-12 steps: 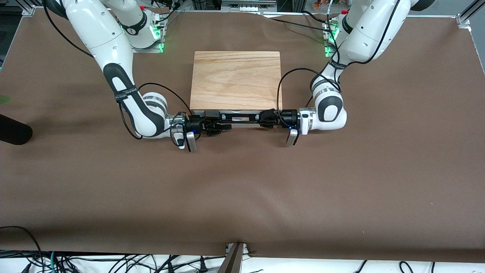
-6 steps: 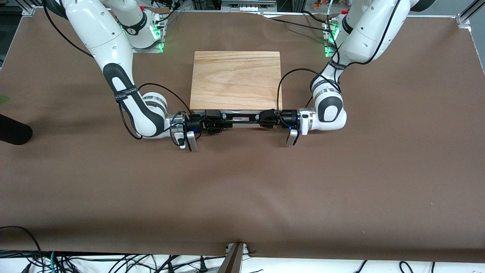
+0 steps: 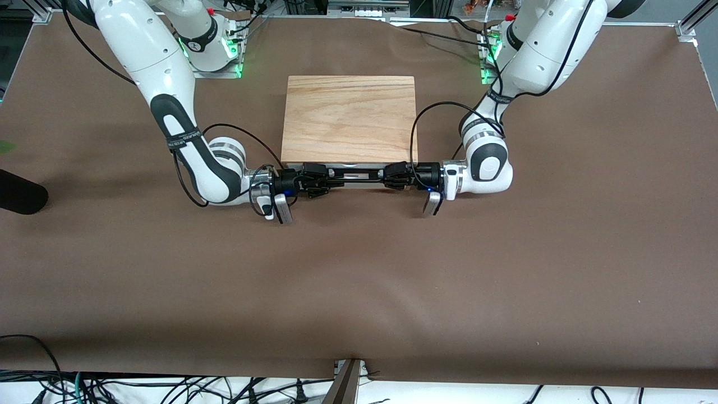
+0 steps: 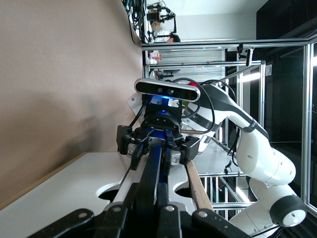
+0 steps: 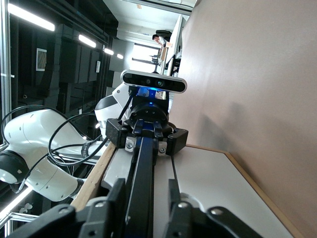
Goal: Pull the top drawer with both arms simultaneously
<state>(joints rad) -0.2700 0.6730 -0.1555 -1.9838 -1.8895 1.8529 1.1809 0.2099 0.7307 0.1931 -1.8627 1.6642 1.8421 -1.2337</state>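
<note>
— What is at nine o'clock in the front view?

— There the right arm [image 3: 185, 129] comes down from its base at eleven o'clock and bends low over the table [image 3: 359, 280]. Its right gripper [image 3: 317, 183] lies sideways in front of the cabinet [image 3: 349, 118], at the end of the handle [image 3: 354, 177] toward the right arm's end of the table. Its fingers are closing on the thin black bar.

— And in the middle?

— The cabinet stands a little above the centre, toward twelve o'clock, with a wood-grain top. The top drawer [image 3: 354, 171] shows only as a narrow white strip under the slab's edge nearer to the front camera. It looks almost closed.

— What is at three o'clock?

— The left arm [image 3: 505, 112] comes from its base at one o'clock. The left gripper [image 3: 394, 178] also lies sideways and is closed around the other end of the handle.

— Do the wrist views agree?

— Yes. In the left wrist view the bar [image 4: 153, 178] runs between the fingers [image 4: 124, 208] to the right gripper [image 4: 157, 145], which is still closing on it. In the right wrist view the bar [image 5: 140, 183] reaches the left gripper [image 5: 146, 140] likewise, over the white drawer front [image 5: 208, 193].
</note>
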